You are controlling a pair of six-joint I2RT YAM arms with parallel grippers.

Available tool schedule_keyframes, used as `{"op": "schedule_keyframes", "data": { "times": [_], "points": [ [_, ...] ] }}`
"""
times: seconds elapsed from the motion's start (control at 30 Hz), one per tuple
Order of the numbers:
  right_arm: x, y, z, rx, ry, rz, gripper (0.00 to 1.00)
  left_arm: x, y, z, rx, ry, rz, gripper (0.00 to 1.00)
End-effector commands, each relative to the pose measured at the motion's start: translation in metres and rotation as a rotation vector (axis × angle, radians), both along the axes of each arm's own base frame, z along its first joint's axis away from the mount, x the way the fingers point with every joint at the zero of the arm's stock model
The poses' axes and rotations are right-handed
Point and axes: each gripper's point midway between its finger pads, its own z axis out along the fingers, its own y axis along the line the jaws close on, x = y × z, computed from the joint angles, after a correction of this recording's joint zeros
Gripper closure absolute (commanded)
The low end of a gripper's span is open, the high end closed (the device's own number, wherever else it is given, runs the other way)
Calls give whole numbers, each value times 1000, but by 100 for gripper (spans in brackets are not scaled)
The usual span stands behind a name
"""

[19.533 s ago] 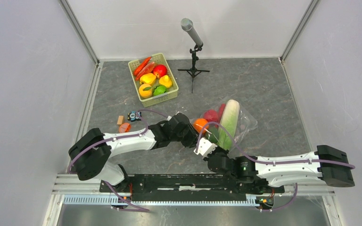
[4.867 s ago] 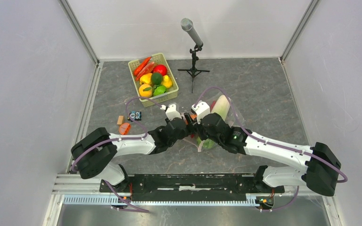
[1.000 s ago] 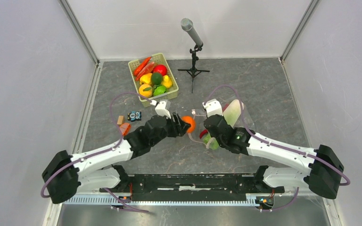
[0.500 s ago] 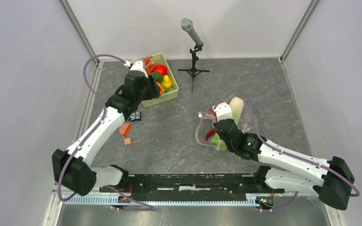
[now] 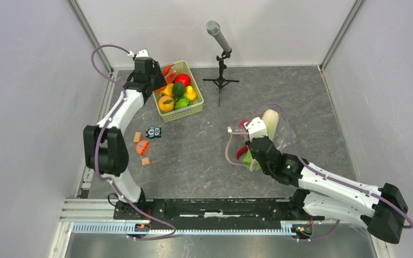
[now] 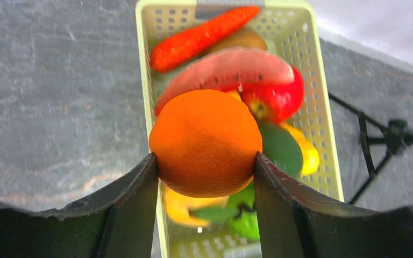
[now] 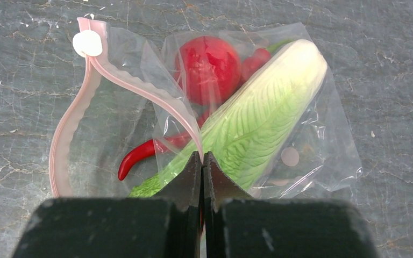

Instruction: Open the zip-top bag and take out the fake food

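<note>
The orange (image 6: pixel 205 141) is clamped between the fingers of my left gripper (image 6: pixel 205 157), which hangs over the left side of the yellow-green basket (image 6: pixel 142 64); in the top view that gripper (image 5: pixel 151 81) is at the basket's left rim. The zip-top bag (image 7: pixel 322 150) lies open at the table's right middle. My right gripper (image 7: pixel 202 157) is shut on its pink zip strip (image 7: pixel 67 129), holding the mouth up. Inside lie a long white-and-green cabbage (image 7: pixel 258 118), a round red piece (image 7: pixel 207 67) and a red chili (image 7: pixel 137 156). From above, the bag (image 5: pixel 279 134) sits just beyond the right gripper (image 5: pixel 246 153).
The basket (image 5: pixel 193 110) holds a carrot, a watermelon slice, a red apple, yellow peppers and green fruit. A microphone on a tripod (image 5: pixel 220 43) stands to the right of it. A small toy (image 5: pixel 152 132), an orange piece (image 5: pixel 142 148) and wooden blocks (image 5: pixel 146 160) lie at the left.
My left arm has carried the orange from beside the bag to above the basket at the back left. The right gripper keeps its grip on the bag's strip.
</note>
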Motion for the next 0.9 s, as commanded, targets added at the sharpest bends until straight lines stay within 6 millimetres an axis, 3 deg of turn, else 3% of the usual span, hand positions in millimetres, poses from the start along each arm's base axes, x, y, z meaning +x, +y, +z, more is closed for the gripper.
{"op": "schedule_keyframes", "data": {
  "times": [0.0, 0.17, 0.27, 0.37, 0.47, 0.67, 0.87],
  "points": [
    [5, 4, 12, 31, -50, 18, 100, 58, 16, 18, 11, -129, -3, 63],
    [6, 7, 9, 16, -44, 32, 100, 95, 16, -6, 7, -105, -20, 52],
    [7, 10, 9, 11, -43, 42, 100, 105, 19, -17, 21, -82, -12, 27],
    [8, 11, 8, 10, -41, 49, 100, 106, 23, -15, 35, -87, 8, 11],
    [8, 12, 8, 13, -38, 54, 100, 100, 27, -8, 46, -88, 22, 0],
    [7, 13, 17, 37, -52, 61, 100, 77, 15, 14, 0, -98, -38, 0],
    [8, 14, 25, 34, -65, 69, 100, 22, -19, 41, -112, -118, -131, 1]
  ]
}}
